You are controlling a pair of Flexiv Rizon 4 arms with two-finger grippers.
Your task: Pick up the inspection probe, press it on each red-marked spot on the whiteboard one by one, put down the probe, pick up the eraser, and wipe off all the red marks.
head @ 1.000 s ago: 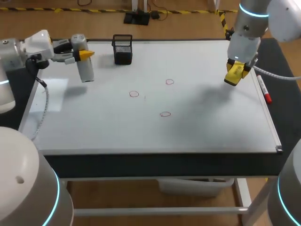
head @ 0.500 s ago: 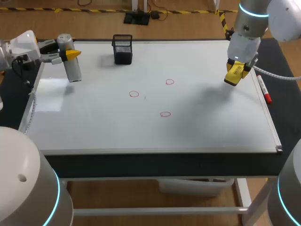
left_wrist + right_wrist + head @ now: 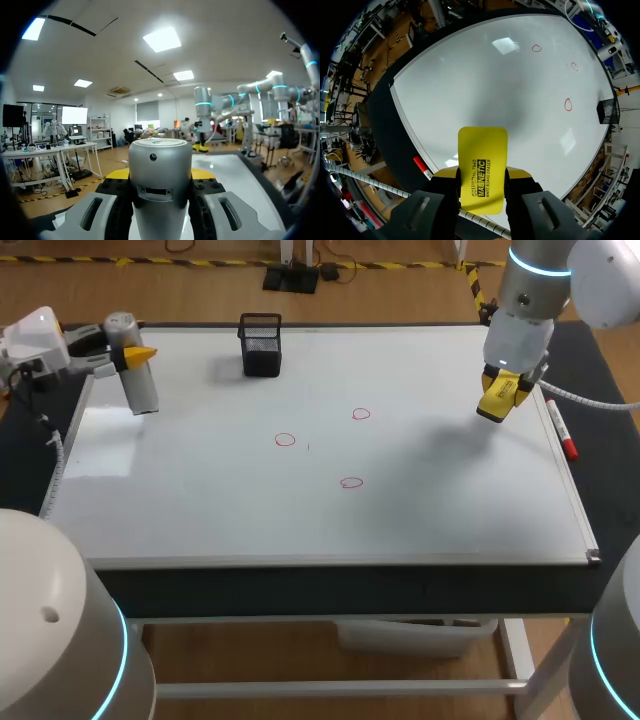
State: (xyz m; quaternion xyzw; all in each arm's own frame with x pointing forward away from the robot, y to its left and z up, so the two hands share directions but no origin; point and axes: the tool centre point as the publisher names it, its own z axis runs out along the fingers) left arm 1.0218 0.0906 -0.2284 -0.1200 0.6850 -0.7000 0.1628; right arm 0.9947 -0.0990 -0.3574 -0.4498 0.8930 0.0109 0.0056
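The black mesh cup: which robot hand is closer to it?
Left. The left gripper, holding the probe, is a short way off the black mesh cup; the right gripper, holding the eraser, is across the whiteboard near its opposite edge.

The right gripper (image 3: 483, 175) is closed on the eraser (image 3: 482, 150): one yellow tip bears on each long side. The eraser is a flat yellow block with rounded corners and black print, projecting ahead of the fingers over the whiteboard (image 3: 485, 85). Three red marks (image 3: 568, 104), each a small open ring, lie well ahead of the gripper on the far part of the board. A black mesh holder (image 3: 606, 111) stands beyond them. A red-capped marker (image 3: 422, 167) lies along the board's edge, just beside the gripper.
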